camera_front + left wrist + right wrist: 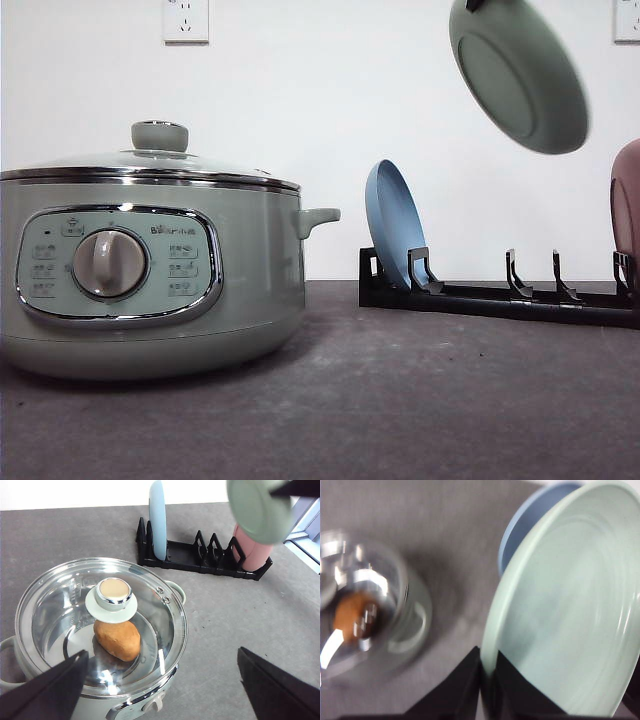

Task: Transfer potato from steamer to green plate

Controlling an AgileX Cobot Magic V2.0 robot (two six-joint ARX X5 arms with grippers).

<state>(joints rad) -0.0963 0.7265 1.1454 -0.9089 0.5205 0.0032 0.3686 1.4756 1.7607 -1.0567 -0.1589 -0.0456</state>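
1 potato (117,639) sits in the steamer (150,270) at left, under the glass lid (102,625), which is on. 3 plates: the green plate (518,72) is tilted in the air, right gripper (487,677) clamped on its rim; the blue plate (393,225) stands in the black rack (500,298); the pink plate (250,552) stands at the rack's right end. Left gripper (160,680) is spread wide above the lid, holding nothing.

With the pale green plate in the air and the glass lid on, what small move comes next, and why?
Probably the right gripper, shut on the pale mint-green round plate, lowers it onto the grey table: the orange-brown potato needs somewhere to land.
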